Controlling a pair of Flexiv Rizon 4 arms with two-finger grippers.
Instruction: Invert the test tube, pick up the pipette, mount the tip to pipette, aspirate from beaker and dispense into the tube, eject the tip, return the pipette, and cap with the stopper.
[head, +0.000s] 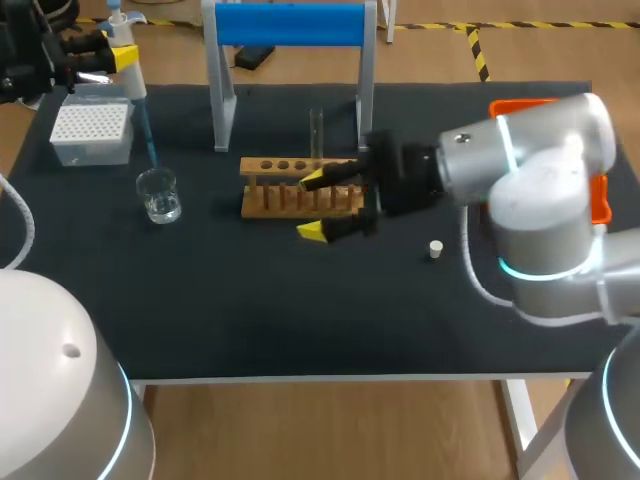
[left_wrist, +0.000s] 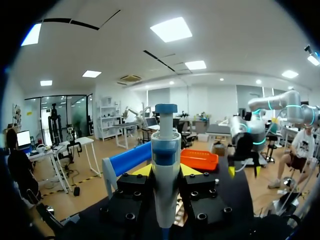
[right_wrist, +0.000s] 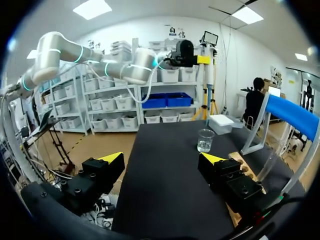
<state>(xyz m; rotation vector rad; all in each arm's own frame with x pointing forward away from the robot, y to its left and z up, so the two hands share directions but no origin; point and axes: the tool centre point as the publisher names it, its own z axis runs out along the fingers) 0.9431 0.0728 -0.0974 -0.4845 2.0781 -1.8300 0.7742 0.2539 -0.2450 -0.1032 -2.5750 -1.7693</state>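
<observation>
Currently: aspirating step, judged.
Left jaws: clenched on white-and-blue pipette (head: 127, 60), near upright, tip (head: 148, 135) just above clear glass beaker (head: 158, 195).
Right jaws: released, at wooden rack (head: 290, 202) with glass test tube (head: 316, 130).

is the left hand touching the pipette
Touching. The left wrist view shows the left hand shut on the pipette, gripping it from both sides.

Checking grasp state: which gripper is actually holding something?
The left gripper: it is shut on the pipette. The right gripper is open with nothing between its fingers, at the wooden rack.
</observation>
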